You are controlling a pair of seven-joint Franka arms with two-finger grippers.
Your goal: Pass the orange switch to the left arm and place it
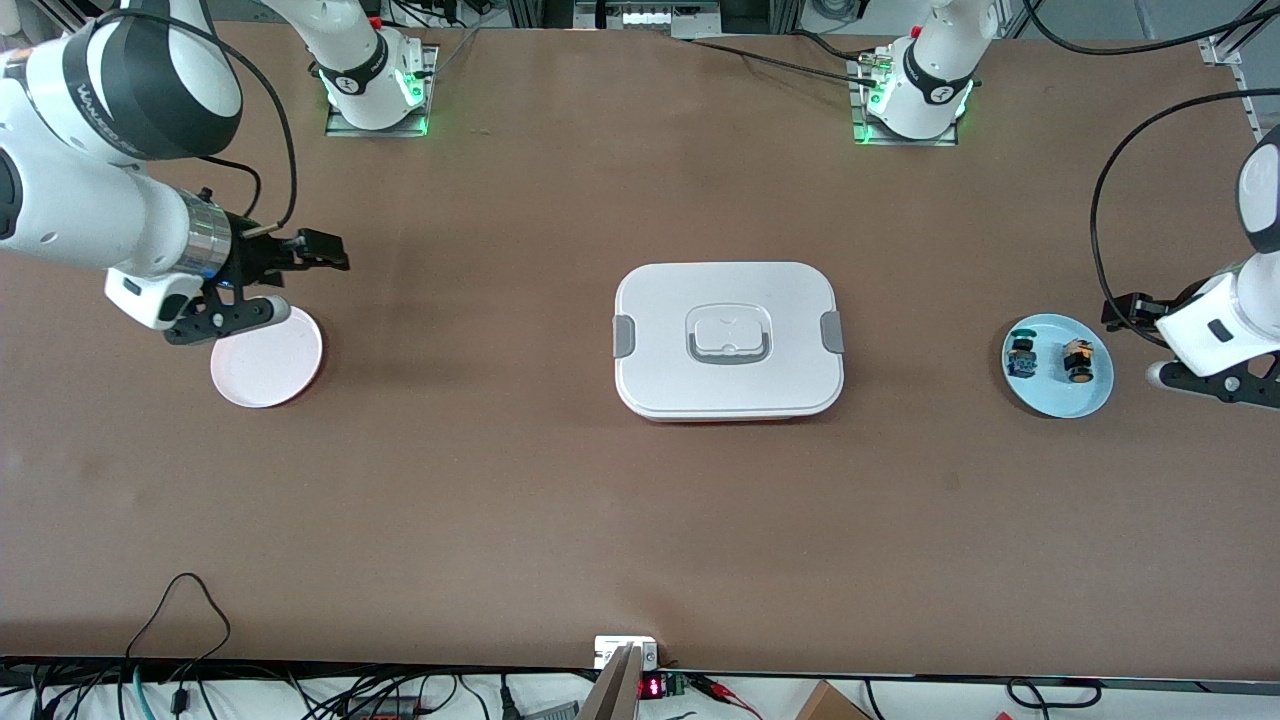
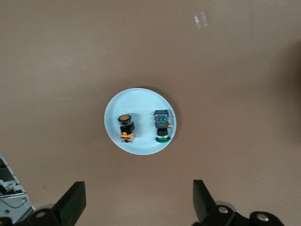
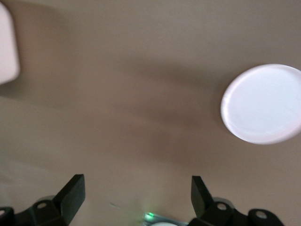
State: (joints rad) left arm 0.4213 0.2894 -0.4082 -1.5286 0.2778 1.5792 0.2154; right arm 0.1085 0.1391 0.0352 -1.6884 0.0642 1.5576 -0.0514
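The box (image 1: pixel 728 340) sits dead centre of the front view on the worktop (image 1: pixel 640 520), lid on, grey clips at both ends — it's squarely between pickup and drop, so any straight path across runs over it.

Centre right of the front view: the blue plate (image 1: pixel 1057 400), holding the orange switch (image 1: pixel 1077 361) and a blue-and-black switch (image 1: pixel 1022 357) just beside it, apart, not touching. In the left wrist view the orange switch (image 2: pixel 125 127) lies on its side with its round cap up-frame; the other switch (image 2: pixel 162 125) lies parallel to it on the blue plate (image 2: pixel 139 146). Close pair.

Left gripper (image 2: pixel 139 200) hangs at the right edge of the front view, over the worktop next to the blue plate, jaws wide apart and empty, moving away from the placed switch.

Centre left: the white plate (image 1: pixel 267 358), empty — likely the pickup spot. The right gripper (image 1: pixel 325 250) hangs just above it in the frame, over bare worktop; the right wrist view shows its jaws spread wide, holding nothing. Looks like it's withdrawing after the handover.

Nothing gripped any more; the transfer is done.
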